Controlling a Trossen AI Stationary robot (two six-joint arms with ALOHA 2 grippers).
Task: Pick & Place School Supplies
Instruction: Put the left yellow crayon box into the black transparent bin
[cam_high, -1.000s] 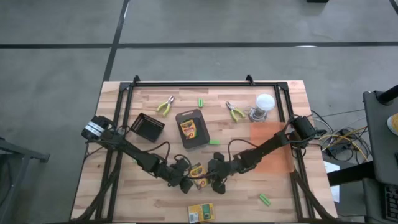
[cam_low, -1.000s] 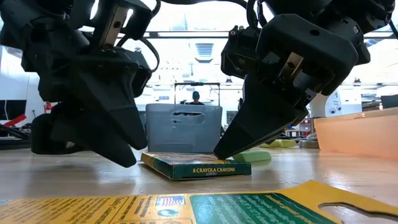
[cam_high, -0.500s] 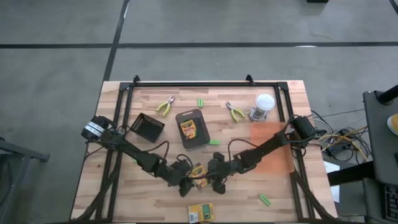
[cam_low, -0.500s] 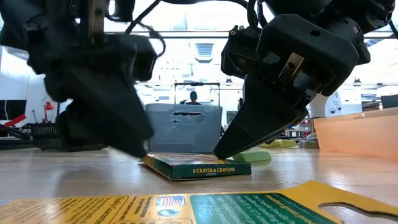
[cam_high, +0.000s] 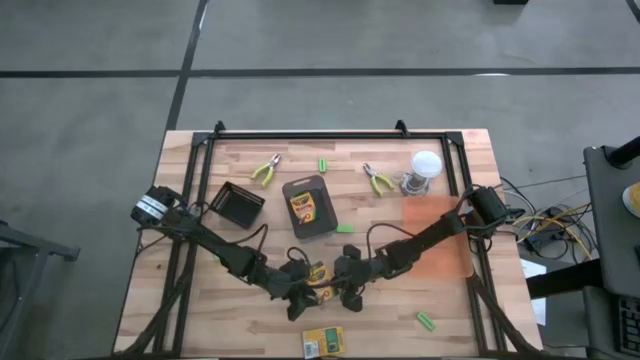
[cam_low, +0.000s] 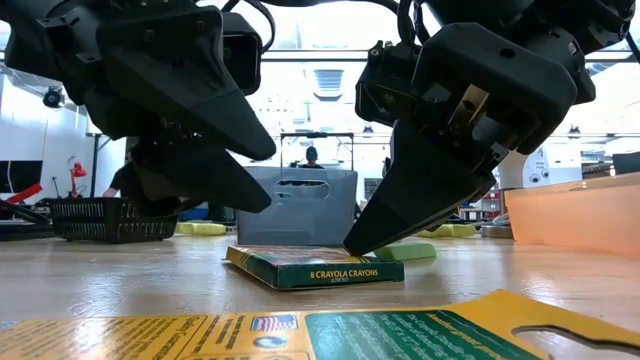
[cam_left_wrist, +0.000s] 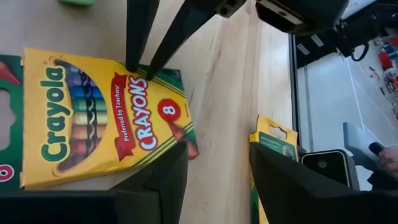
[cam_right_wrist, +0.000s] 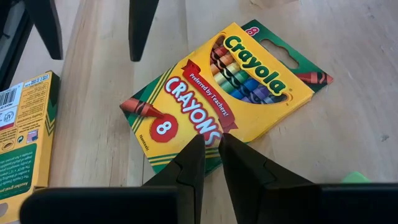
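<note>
Crayon box (cam_right_wrist: 217, 93) flat on table (cam_high: 200, 310); right gripper (cam_right_wrist: 211, 144) nearly closed at its edge, left gripper (cam_left_wrist: 214, 163) released beside, box's centre half-hidden overhead

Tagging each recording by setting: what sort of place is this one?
Probably a robotics lab or workshop. The wooden table stands in a black metal frame on a grey concrete floor, and the low view shows a bright open room with a person behind.

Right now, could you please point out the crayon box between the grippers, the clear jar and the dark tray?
crayon box (cam_right_wrist: 217, 99), right wrist view, on its printed yellow front.
clear jar (cam_high: 426, 163), high view, on its white lid.
dark tray (cam_high: 321, 223), high view, on its bare grey floor.
</note>
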